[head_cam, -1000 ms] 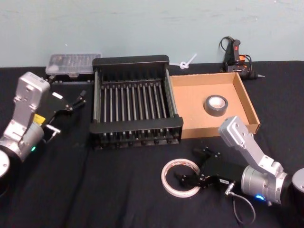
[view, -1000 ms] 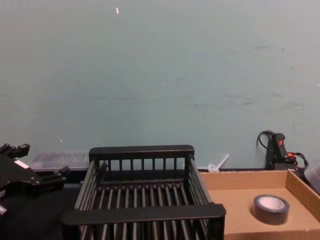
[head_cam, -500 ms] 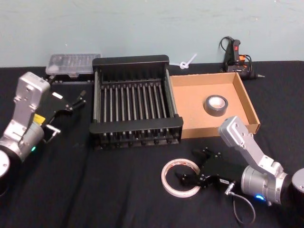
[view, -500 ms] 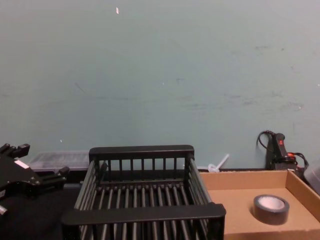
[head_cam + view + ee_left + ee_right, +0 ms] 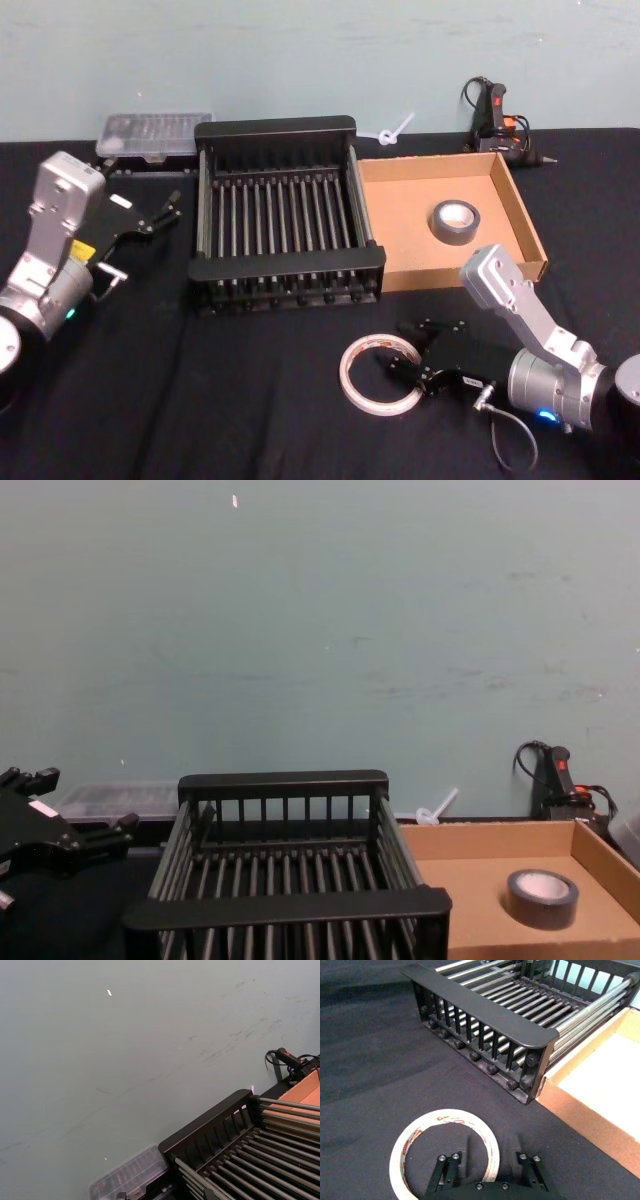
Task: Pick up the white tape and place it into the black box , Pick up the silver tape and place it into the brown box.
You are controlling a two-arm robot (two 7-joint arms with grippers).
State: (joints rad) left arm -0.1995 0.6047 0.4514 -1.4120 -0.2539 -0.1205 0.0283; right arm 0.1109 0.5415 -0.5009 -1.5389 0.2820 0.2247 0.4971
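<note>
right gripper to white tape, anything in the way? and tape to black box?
Nothing visible. The right gripper already straddles the white tape rim on the table, jaws open. Between tape and black box lies bare cloth; only the box's near rim must be cleared.

The head view looks steeply down on the black box (image 5: 283,215) from the near side, with the brown box (image 5: 520,215) just right of it. The chest view sits low and near, facing the black box (image 5: 285,905) side-on toward the wall. The left wrist view looks across its far-left corner (image 5: 210,1135). The right wrist view hangs close over the surface (image 5: 365,1060), facing its near rim (image 5: 485,1007).
</note>
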